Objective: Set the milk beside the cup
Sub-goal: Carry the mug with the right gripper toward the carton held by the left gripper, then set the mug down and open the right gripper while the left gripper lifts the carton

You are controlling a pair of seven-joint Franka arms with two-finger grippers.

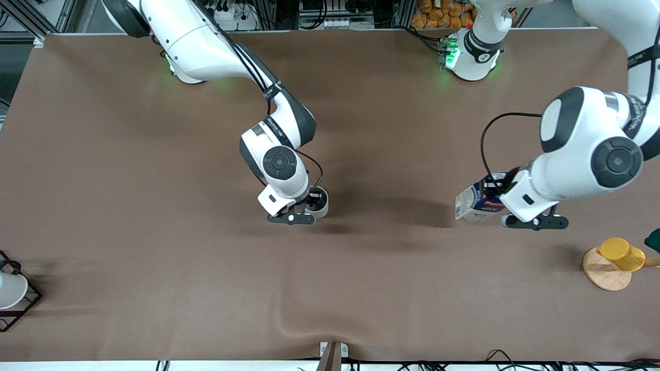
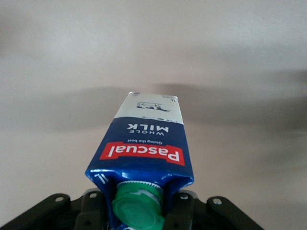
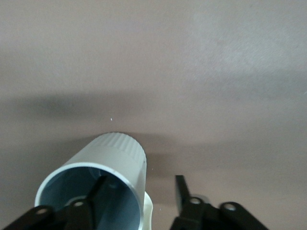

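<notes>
Left tool gripped the milk by its top; right tool stood open astride the cup wall. Best set the carton upright just beside it.

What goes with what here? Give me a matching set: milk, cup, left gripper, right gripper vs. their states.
Things:
1. milk
2. cup
3. left gripper
4. right gripper

States:
A. fingers open, one inside the rim
B. tilted, held at its top
C. shut on the carton
D. upright on the table mid-table

Pairs: 1-B, 2-D, 3-C, 4-A
</notes>
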